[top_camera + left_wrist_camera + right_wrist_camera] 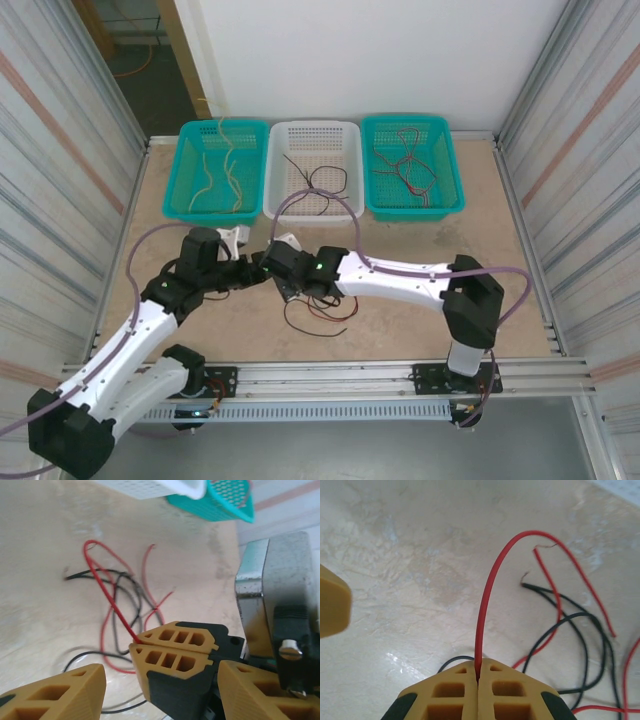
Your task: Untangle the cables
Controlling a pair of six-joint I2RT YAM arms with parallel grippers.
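Red and black cables point(320, 310) lie tangled on the table in front of the arms. My right gripper point(285, 280) is shut on one red cable point(485, 595), which arcs up from its tips point(477, 672) and drops back to the tangle point(570, 625). In the left wrist view the shut right fingers point(170, 650) pinch that red cable point(107, 592) above the loops point(120, 600). My left gripper point(160, 695) is open, one finger on each side of the right gripper's jaws, holding nothing. In the top view it sits just left of the right one point(255, 275).
Three baskets stand along the back edge: a teal one point(180, 170) with pale yellow cables, a white one point(275, 165) with black cables, and a teal one point(450, 165) with red cables. Corrugated walls close both sides. A metal rail point(340, 375) runs along the near edge.
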